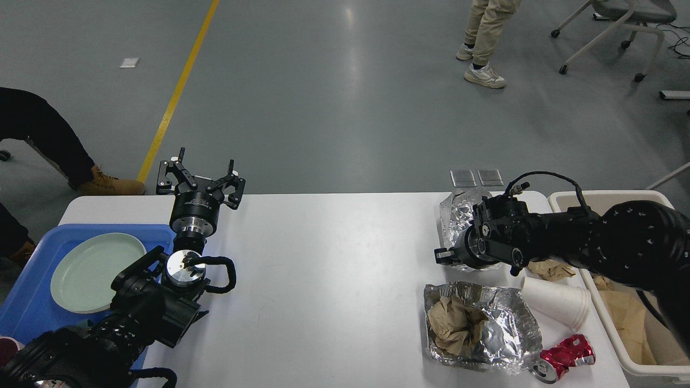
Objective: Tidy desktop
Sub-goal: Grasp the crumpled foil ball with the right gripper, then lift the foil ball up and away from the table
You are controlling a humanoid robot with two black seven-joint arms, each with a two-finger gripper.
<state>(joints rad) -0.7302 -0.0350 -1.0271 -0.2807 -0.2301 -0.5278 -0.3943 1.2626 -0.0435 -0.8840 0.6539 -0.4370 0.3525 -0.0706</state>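
Observation:
The white desktop [334,280] spans the view. At its right end lie a crumpled foil sheet [457,218], an open foil wrap holding brown paper [482,326], a stack of white paper cups [555,302], a brown paper scrap [547,268] and a crushed red can [566,353]. My right gripper [443,255] reaches in from the right and sits against the near side of the crumpled foil; it is dark and seen end-on, so its fingers cannot be told apart. Over the table's far left edge my left gripper [205,161] points away, open and empty.
A blue tray [27,312] with a pale green plate [94,272] sits at the left end. A beige bin [604,196] with brown paper inside stands beside the right end. People's legs and a wheeled chair stand on the floor beyond.

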